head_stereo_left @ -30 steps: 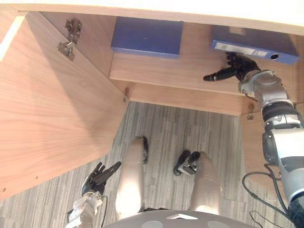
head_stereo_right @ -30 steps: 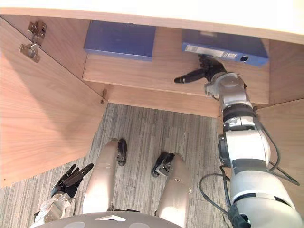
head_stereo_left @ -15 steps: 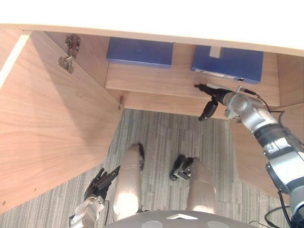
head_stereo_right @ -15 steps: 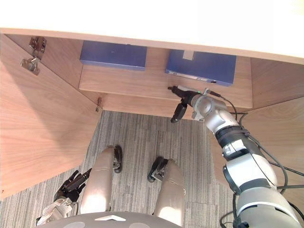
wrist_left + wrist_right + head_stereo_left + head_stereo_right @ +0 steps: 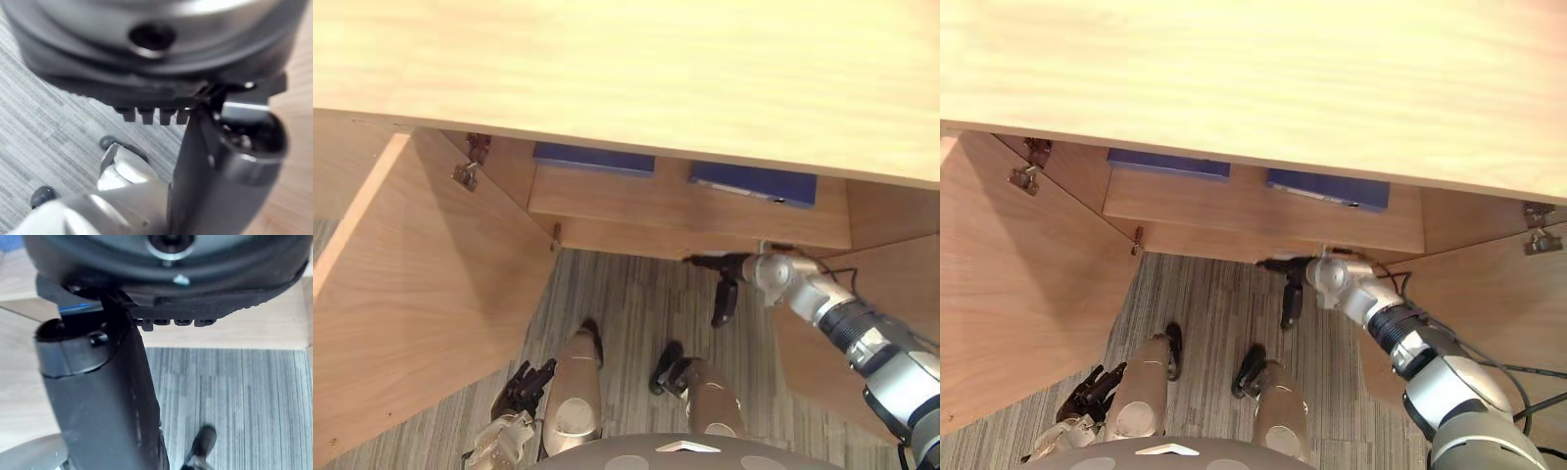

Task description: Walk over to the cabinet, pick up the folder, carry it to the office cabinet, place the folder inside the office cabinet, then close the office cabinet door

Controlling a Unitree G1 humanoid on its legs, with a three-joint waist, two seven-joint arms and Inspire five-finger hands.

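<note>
The folder I'm after is the blue one on the right side of the shelf inside the office cabinet. From up here I mostly get its front edge peeking out under the cabinet's top. A second blue folder lies on the same shelf to its left, well apart from it.

My right robot hand is out in front of the shelf's edge, a bit below the folder and not touching it, over the carpet. Its fingers are loose and point left, the thumb sticks out back toward my body, and there's nothing in it (so relaxed and empty).

The left door is swung wide open, and the right door is open too. The left robot hand hangs low beside the left door, fingers loosely stretched, also holding nothing.
</note>
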